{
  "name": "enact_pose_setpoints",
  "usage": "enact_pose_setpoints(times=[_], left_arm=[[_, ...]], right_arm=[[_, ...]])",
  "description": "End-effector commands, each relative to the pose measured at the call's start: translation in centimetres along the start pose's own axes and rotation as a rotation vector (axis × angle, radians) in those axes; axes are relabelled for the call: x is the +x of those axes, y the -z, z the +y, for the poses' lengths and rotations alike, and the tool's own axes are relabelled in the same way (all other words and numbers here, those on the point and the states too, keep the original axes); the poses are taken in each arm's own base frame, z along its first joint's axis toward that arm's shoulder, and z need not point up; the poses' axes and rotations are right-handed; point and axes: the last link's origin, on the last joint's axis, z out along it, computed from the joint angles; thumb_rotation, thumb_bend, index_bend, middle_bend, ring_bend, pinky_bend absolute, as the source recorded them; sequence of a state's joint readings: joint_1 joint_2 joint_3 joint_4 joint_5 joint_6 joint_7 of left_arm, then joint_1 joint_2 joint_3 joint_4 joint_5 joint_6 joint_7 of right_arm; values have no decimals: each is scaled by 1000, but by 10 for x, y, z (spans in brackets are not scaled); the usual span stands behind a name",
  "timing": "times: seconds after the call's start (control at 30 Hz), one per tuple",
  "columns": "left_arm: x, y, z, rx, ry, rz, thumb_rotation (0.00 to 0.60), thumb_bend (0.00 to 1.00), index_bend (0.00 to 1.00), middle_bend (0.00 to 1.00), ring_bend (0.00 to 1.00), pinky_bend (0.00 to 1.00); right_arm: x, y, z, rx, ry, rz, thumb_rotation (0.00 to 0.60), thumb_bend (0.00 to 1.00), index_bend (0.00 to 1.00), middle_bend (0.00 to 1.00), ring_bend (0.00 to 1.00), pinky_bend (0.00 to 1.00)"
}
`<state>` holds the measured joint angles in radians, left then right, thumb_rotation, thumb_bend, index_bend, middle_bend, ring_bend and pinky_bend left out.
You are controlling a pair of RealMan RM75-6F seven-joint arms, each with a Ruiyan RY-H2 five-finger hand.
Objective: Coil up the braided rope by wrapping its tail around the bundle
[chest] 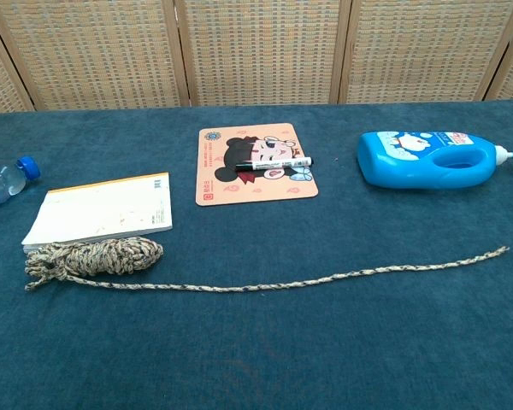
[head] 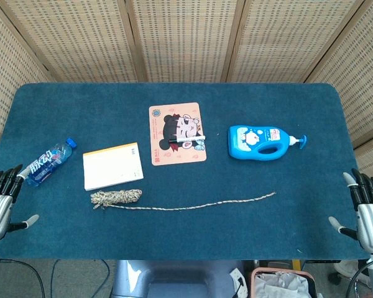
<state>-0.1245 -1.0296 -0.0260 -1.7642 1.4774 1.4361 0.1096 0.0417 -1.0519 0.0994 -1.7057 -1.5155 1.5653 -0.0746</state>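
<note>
The blue table point(head: 174, 236) carries the braided rope point(chest: 94, 258), its bundle just in front of the notepad point(chest: 103, 209), tail stretched rightward. The water bottle point(chest: 2, 181) is cropped in chest view. Left hand point(head: 1, 198) and right hand point(head: 368, 208) rest at the edges, fingers spread, holding nothing.

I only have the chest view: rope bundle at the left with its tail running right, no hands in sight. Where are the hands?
Observer: In the head view both sit at the near table edge; the left hand is at the left corner, holding nothing, fingers apart.
Operator: And the right?
Observer: The right hand is at the right corner, also open and holding nothing, clear of the tail's end.
Operator: My view cuts off the water bottle. Is it near the left hand?
Observer: Yes, the water bottle lies tilted just beyond the left hand's fingers, to the left of the notepad and well apart from the rope bundle.
</note>
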Motion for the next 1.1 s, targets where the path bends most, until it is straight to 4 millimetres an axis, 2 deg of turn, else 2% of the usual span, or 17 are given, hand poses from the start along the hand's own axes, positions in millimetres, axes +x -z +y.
enact_pose_setpoints(times=[0.03, 0.23, 0.4, 0.47, 0.53, 0.63, 0.73, 0.87, 1.1], left_arm=[[0, -1, 0, 2, -1, -1, 600, 0, 0, 0, 0, 0], [-2, 0, 2, -7, -13, 1, 600, 0, 0, 0, 0, 0], [-4, -3, 4, -3, -20, 5, 600, 0, 0, 0, 0, 0], [-4, -5, 4, 3, -19, 9, 600, 0, 0, 0, 0, 0], [-4, -6, 4, 8, -22, 11, 600, 0, 0, 0, 0, 0], [-7, -8, 5, 13, -30, 3, 600, 0, 0, 0, 0, 0], [-10, -10, 5, 17, -38, -3, 600, 0, 0, 0, 0, 0], [-13, -13, 6, 23, -48, -9, 600, 0, 0, 0, 0, 0], [-15, -17, 7, 28, -54, -15, 600, 0, 0, 0, 0, 0]], right_arm=[[0, 0, 2, 2, -1, -5, 600, 0, 0, 0, 0, 0], [-11, -5, 1, 13, -13, -69, 600, 0, 0, 0, 0, 0], [-28, -24, -13, 120, -13, -144, 600, 0, 12, 0, 0, 0], [-36, -36, -21, 177, -6, -160, 600, 0, 69, 0, 0, 0], [-45, -49, -32, 239, -9, -187, 600, 3, 181, 0, 0, 0], [-59, -71, -44, 304, -11, -216, 600, 55, 293, 0, 0, 0], [-71, -85, -55, 339, 0, -235, 600, 131, 337, 0, 0, 0], [-93, -101, -74, 369, 1, -313, 600, 168, 350, 0, 0, 0], [-128, -111, -101, 413, 52, -399, 600, 248, 392, 0, 0, 0]])
